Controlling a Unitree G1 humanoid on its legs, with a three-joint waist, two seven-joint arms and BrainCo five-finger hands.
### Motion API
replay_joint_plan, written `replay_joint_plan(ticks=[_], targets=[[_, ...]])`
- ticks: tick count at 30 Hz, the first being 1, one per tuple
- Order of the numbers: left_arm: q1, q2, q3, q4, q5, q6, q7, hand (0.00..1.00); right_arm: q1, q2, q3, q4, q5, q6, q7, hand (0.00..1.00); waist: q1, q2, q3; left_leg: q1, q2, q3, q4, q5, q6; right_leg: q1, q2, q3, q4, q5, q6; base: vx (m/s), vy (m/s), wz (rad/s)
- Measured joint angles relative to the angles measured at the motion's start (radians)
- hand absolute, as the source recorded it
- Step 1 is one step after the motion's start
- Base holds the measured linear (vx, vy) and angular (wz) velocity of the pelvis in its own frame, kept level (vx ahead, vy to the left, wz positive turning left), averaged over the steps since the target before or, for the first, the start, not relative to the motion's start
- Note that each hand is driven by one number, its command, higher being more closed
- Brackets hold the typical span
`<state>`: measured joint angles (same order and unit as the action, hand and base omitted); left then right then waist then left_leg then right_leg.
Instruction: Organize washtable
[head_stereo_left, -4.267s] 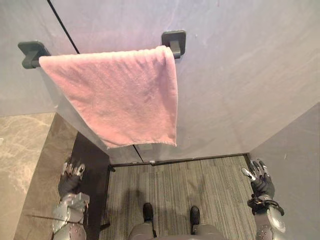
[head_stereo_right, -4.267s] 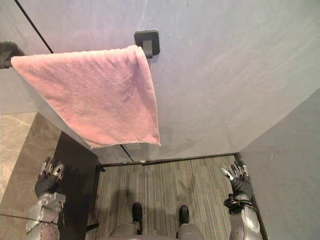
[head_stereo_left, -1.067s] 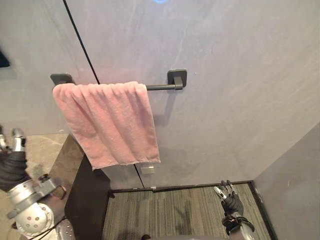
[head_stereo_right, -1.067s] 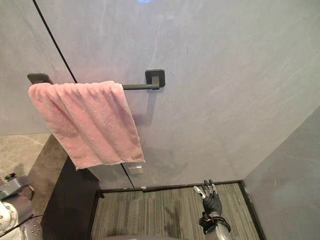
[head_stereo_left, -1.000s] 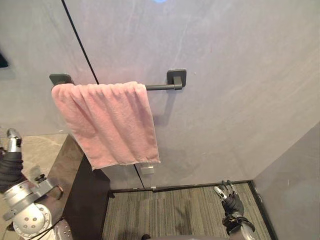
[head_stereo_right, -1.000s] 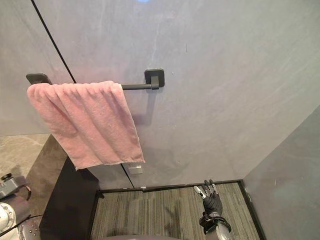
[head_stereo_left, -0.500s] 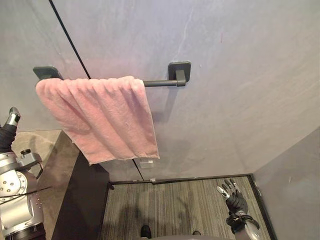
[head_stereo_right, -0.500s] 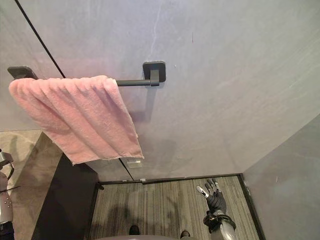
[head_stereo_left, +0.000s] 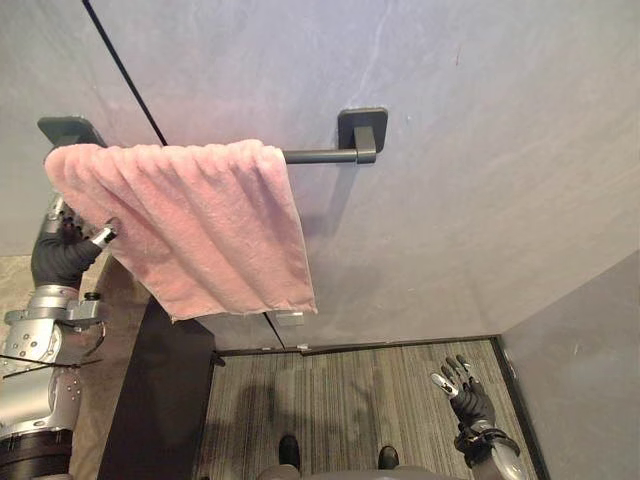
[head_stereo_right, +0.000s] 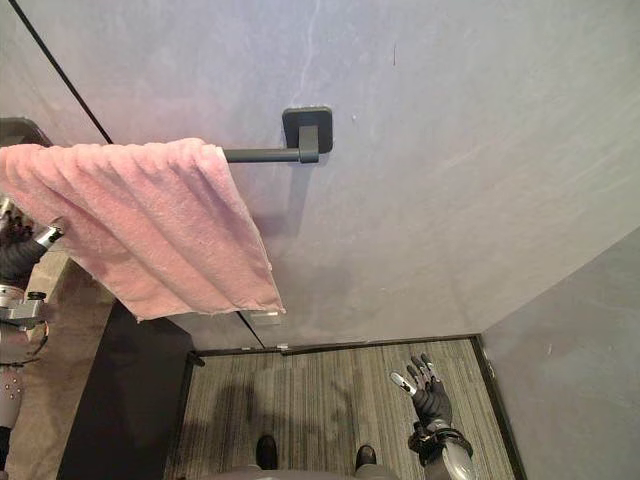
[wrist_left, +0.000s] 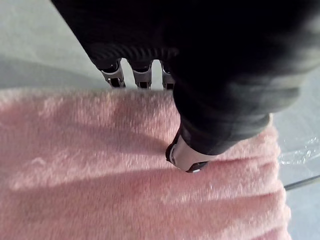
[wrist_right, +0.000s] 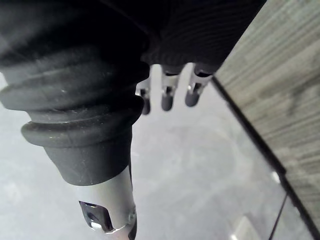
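Note:
A pink towel (head_stereo_left: 200, 225) hangs in folds over the left part of a dark towel bar (head_stereo_left: 318, 156) on the grey wall. My left hand (head_stereo_left: 62, 255) is raised at the towel's left edge. Its thumb (wrist_left: 185, 159) presses on the front of the cloth while its fingers (wrist_left: 142, 79) reach behind the top edge, not yet pinching it. My right hand (head_stereo_left: 470, 397) hangs low on the right above the floor, well away from the towel, with its fingers (wrist_right: 167, 97) straight and nothing in them.
A dark cabinet side (head_stereo_left: 160, 400) stands below the towel at the lower left, with a stone-topped counter (head_stereo_right: 70, 380) beside it. Striped grey carpet (head_stereo_left: 350, 400) covers the floor. A grey wall panel (head_stereo_left: 590, 350) closes in the right side.
The towel went from spread along the whole bar to bunched at its left. My left hand rose from low at the left and reached the towel's left edge. The camera shifted.

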<state>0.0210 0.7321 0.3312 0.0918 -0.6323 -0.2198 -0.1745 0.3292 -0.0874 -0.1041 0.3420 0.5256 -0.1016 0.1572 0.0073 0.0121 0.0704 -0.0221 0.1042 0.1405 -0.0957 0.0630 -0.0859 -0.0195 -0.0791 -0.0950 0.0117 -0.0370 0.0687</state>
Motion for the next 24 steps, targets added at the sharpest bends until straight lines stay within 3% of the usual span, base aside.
replay_joint_plan(ticks=[3, 11, 12, 20, 24], targets=[[0.003, 0.049, -0.020, 0.004, -0.058, 0.014, -0.071, 0.00, -0.009, -0.005, 0.003, 0.039, -0.008, -0.001, 0.013, 0.00, 0.007, -0.001, 0.000, 0.001, 0.000, -0.001, 0.000, 0.000, 0.000, 0.000, 0.000, -0.002, 0.003, 0.000, 0.000, 0.00, 0.000, 0.00], [0.028, 0.084, -0.071, 0.029, -0.059, 0.019, -0.091, 0.00, -0.018, -0.021, 0.025, 0.056, -0.027, -0.001, 0.025, 0.00, 0.005, -0.003, -0.001, 0.003, -0.002, -0.003, 0.000, 0.001, 0.002, 0.000, -0.003, -0.009, 0.004, 0.000, 0.000, 0.00, 0.000, 0.00], [0.028, 0.084, -0.090, 0.034, -0.047, 0.019, -0.085, 1.00, -0.019, -0.031, 0.041, 0.067, -0.028, -0.001, 0.025, 0.00, 0.006, -0.003, -0.001, 0.003, -0.002, -0.003, 0.000, 0.001, 0.001, -0.001, -0.003, -0.009, 0.003, 0.000, 0.000, 0.00, 0.000, 0.00], [0.025, 0.070, -0.096, 0.048, 0.134, 0.041, 0.010, 1.00, -0.039, -0.032, 0.043, 0.064, -0.039, 0.002, 0.021, 0.00, 0.006, -0.006, 0.000, 0.003, -0.002, 0.000, -0.001, 0.001, 0.001, -0.003, -0.003, -0.002, -0.001, 0.001, 0.000, 0.00, 0.000, -0.01], [0.015, 0.001, -0.092, 0.043, 0.175, 0.040, 0.048, 1.00, -0.055, -0.054, 0.046, -0.099, -0.064, 0.023, 0.026, 0.00, 0.007, -0.007, 0.001, 0.001, -0.001, 0.017, -0.001, 0.001, 0.001, -0.004, -0.001, 0.017, -0.015, 0.014, -0.001, -0.01, 0.001, -0.13]])
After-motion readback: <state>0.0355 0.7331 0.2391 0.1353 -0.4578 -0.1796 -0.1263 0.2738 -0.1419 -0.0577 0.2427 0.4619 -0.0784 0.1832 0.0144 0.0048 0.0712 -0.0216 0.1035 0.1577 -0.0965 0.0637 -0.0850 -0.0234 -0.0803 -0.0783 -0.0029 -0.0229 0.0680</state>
